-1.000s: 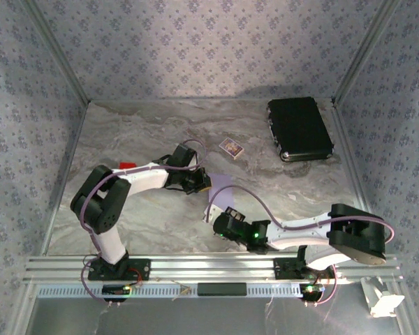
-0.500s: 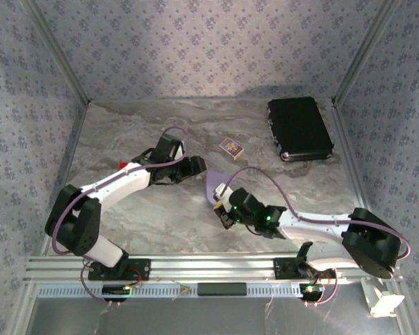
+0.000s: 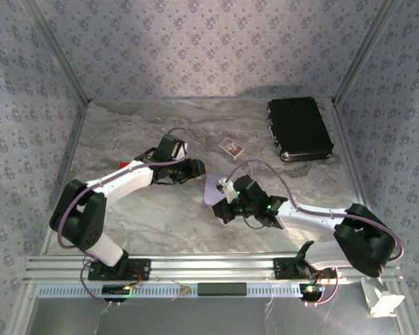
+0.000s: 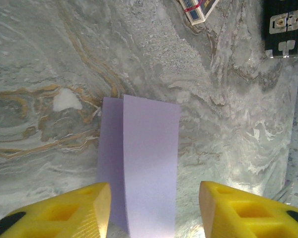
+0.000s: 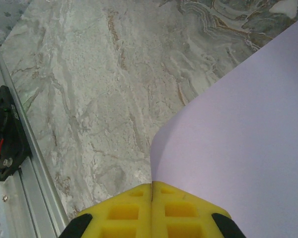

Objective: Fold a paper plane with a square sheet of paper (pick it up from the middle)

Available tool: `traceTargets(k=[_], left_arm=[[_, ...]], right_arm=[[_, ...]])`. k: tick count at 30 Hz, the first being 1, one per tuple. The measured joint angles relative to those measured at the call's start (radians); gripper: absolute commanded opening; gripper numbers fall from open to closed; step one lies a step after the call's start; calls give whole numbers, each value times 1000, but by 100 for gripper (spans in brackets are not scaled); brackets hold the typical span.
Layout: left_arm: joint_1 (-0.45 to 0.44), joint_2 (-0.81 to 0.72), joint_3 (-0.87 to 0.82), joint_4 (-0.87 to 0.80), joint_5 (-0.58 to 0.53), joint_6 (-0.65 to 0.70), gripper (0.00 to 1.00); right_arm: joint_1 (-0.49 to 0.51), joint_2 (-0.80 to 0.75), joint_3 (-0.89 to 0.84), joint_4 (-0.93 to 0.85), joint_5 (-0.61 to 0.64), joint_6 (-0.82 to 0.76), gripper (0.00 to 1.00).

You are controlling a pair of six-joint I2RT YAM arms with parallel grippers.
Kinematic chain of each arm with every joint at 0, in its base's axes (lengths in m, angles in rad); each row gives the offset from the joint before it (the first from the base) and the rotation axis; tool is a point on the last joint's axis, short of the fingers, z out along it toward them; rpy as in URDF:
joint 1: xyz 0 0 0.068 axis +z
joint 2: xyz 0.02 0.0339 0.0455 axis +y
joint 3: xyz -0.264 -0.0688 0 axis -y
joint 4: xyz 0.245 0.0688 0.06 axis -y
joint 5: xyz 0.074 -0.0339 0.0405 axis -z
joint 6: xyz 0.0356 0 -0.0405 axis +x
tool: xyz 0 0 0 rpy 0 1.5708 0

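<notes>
The right gripper [image 5: 152, 187] is pinching the sheet [image 5: 238, 129] by its edge with its jaws fully shut, probably steadying it for the other arm. The left gripper [image 4: 154, 198] is standing half open, straddling the sheet and gripping nothing. Farther out are lying one card [image 3: 231, 147], one case [image 3: 299, 129] and one red block [image 3: 128, 165].

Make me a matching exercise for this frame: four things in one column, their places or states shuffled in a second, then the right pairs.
1 left gripper
2 right gripper
3 black case
4 patterned card

A in the far right corner
B shut on the edge of the lilac sheet
C open, a finger on either side of the sheet
D lying left of the case

Pairs: 1-C, 2-B, 3-A, 4-D
</notes>
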Motion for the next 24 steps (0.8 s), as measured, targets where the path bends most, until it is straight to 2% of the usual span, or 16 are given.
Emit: traceTargets(k=[4,8,15,24], left_arm=[[0,73,56,-3,76,29,31],[-10,147,138,-11,119,68,24],[-44,262,200,-61,152,98,20],[-66,391,243,-126,140,132,16]], right_arm=[[1,27,-10,22,-45,21,1],[14,50,-25,49,-71,36,1],[19,53,-56,100,-84,55,1],[19,77,-60,132,-91,68,1]])
